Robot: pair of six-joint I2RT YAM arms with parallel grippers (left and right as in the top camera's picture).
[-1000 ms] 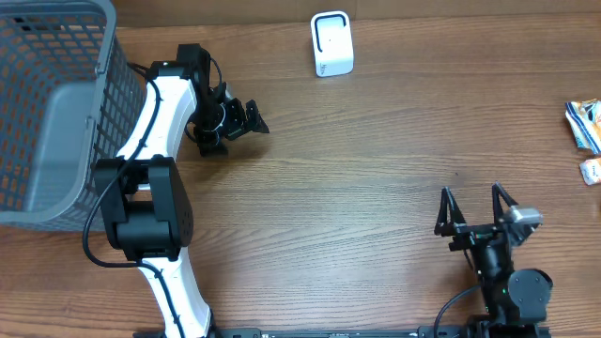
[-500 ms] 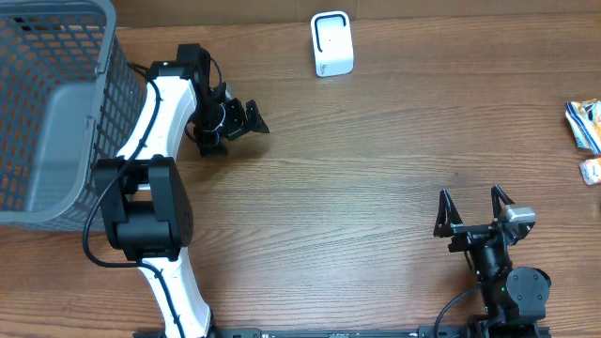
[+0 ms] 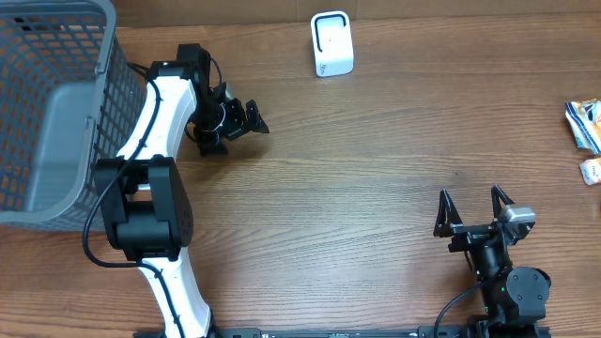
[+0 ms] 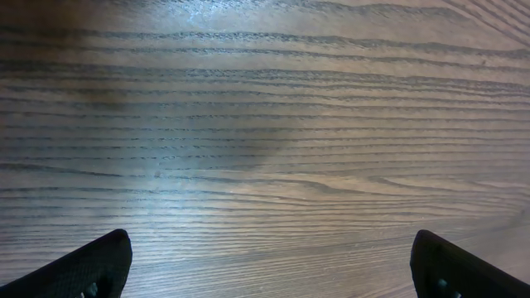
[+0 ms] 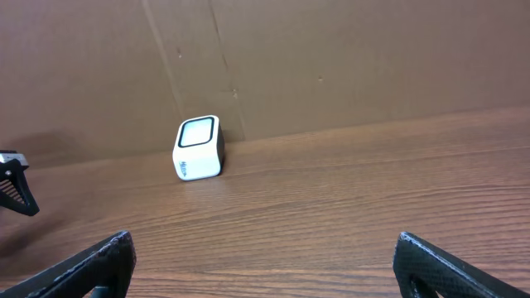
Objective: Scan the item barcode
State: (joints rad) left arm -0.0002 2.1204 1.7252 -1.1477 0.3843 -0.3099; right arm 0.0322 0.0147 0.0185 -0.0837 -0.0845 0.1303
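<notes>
A white barcode scanner (image 3: 331,43) with a dark-rimmed window stands at the table's far edge, and the right wrist view shows this scanner (image 5: 199,149) against a brown wall. Two small packaged items (image 3: 584,124) (image 3: 592,171) lie at the far right edge, partly cut off. My left gripper (image 3: 233,131) hangs open over bare wood near the basket, and in its own view the left gripper (image 4: 269,265) has nothing between its fingers. My right gripper (image 3: 470,199) stands open at the front right, pointing toward the scanner. In the right wrist view the right gripper (image 5: 265,261) is empty.
A grey mesh basket (image 3: 120,84) fills the back left corner, right beside the left arm. A brown cardboard wall (image 5: 331,58) runs behind the scanner. Bare wood lies between the two grippers.
The right arm has hardly moved. The left arm and the items have not moved.
</notes>
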